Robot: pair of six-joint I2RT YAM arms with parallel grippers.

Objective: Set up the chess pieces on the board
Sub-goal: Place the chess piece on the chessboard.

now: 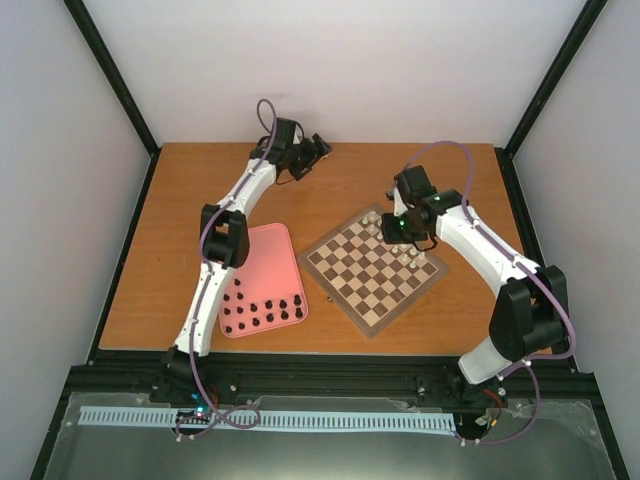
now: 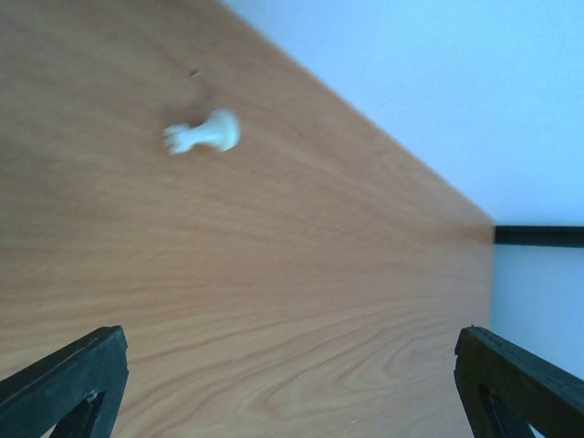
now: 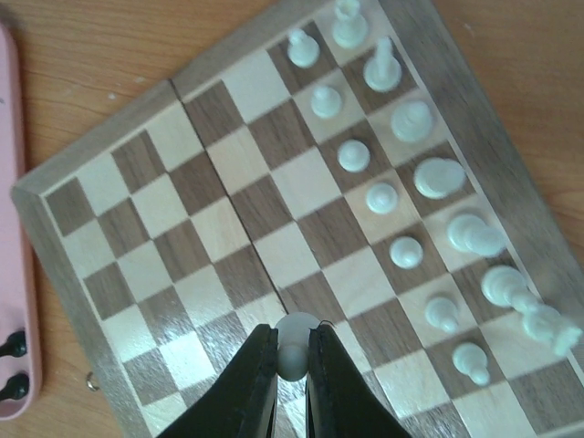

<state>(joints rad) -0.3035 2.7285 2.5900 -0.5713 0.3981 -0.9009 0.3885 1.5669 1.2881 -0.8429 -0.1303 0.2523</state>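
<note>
The checkered wooden board (image 1: 372,271) lies right of centre; it fills the right wrist view (image 3: 164,237). Several cream-white pieces (image 3: 401,173) stand in two rows along its far right side. My right gripper (image 3: 292,360) is shut on a white pawn (image 3: 295,336) and holds it above the board. My left gripper (image 1: 318,148) is open at the far edge of the table, its black fingers (image 2: 68,383) wide apart. A lone white piece (image 2: 203,133) lies on its side on the bare wood ahead of it. Black pieces (image 1: 262,316) stand in the pink tray.
The pink tray (image 1: 262,262) lies left of the board, under the left arm's elbow; its edge shows in the right wrist view (image 3: 11,274). White walls and a black frame (image 2: 538,235) close the table's far side.
</note>
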